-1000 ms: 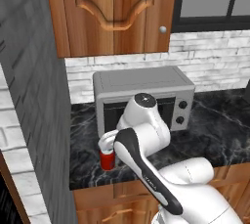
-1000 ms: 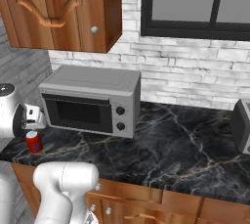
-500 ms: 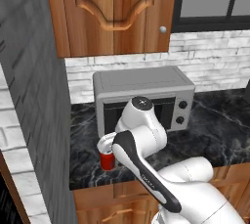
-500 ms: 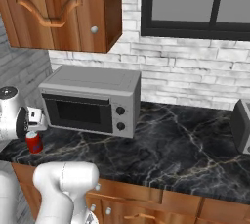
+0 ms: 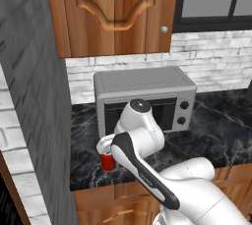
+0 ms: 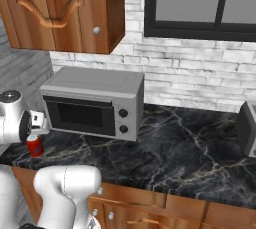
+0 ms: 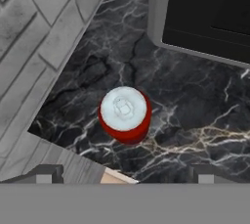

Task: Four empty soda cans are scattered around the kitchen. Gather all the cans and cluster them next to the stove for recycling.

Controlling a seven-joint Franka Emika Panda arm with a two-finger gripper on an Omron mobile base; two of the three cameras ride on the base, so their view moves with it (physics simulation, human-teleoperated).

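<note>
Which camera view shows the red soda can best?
The hand view: the soda can stands upright and unblocked, its silvery top facing the camera. In the left base view the arm partly covers it; in the right base view it is small.

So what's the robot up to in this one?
The arm is reaching over a red soda can that stands upright on the black marble counter, in front of the left end of the silver toaster oven and near the grey brick wall. The claw hangs above the can with its jaws open and apart from it, so nothing is held yet.
</note>
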